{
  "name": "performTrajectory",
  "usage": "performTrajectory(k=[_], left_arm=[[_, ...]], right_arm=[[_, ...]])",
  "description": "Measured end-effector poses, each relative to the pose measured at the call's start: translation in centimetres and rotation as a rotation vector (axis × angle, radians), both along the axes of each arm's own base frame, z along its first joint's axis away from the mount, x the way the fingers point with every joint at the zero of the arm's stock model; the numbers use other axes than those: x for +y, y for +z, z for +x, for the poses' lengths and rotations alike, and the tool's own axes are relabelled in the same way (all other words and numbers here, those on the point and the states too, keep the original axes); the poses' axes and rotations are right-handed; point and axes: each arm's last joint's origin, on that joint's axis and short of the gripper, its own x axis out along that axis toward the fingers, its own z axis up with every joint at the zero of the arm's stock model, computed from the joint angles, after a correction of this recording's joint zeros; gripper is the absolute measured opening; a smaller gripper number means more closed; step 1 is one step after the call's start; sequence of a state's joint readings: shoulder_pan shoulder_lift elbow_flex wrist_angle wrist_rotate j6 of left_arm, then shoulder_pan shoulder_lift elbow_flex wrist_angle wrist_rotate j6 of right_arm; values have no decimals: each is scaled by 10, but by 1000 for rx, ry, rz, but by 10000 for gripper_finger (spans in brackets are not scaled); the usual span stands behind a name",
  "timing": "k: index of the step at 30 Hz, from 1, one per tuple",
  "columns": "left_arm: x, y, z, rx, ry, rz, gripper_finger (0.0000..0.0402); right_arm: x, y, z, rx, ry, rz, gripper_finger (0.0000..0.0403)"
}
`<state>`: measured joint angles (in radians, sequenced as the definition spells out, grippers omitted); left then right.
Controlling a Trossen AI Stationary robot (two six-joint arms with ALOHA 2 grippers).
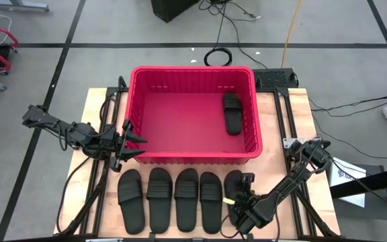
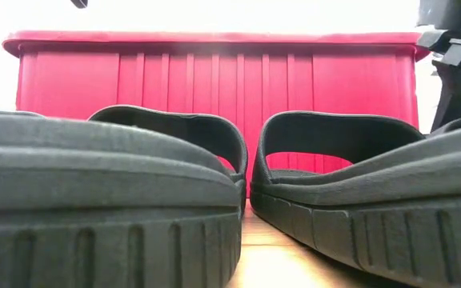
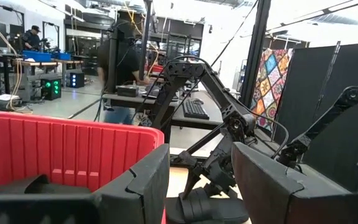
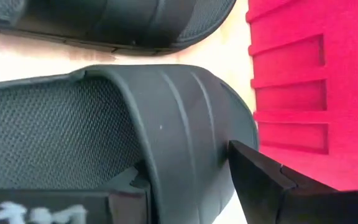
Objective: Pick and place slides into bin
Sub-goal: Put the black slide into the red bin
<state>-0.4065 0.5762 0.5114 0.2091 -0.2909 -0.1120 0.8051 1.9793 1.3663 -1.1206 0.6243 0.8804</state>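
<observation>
- Wooden tabletop (image 1: 99, 107) sits on a grey tiled floor (image 1: 79, 60), with black cables (image 1: 240, 20) trailing across the tiles behind it; the left wrist view looks into a workshop where a person (image 3: 118, 68) stands at a bench.
- At the near right of the table, the right gripper (image 1: 242, 202) is down over the rightmost slide (image 1: 234, 191) of the row. In the right wrist view its two dark fingers (image 4: 278, 183) stand apart on either side of that slide's ribbed strap (image 4: 179, 124), one finger inside under the strap and the other outside; the jaws are not closed on it.
- Just beside that slide, four more slides (image 1: 173, 198) lie side by side on the wood, toes pointing at the bin. In the low view two of them fill the foreground with the red wall behind.
- Behind the row stands the red bin (image 1: 140, 144), its slotted front wall near the slides' toes. One slide (image 1: 232, 112) already lies inside, on the floor at the right end.
- At the bin's front left corner, the left gripper (image 1: 134, 142) hovers with its fingers (image 3: 145, 186) part open and nothing between them, pointing along the bin's front rim.
</observation>
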Motion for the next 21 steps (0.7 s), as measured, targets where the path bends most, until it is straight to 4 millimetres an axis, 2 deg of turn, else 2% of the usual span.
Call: performTrajectory(k=[14, 21], left_arm=[[0, -4, 0, 40, -6, -35, 179], [0, -4, 1, 46, -3, -37, 179]], right_arm=[[-1, 0, 2, -5, -2, 8, 152], [-1, 0, 3, -11, -5, 12, 106]])
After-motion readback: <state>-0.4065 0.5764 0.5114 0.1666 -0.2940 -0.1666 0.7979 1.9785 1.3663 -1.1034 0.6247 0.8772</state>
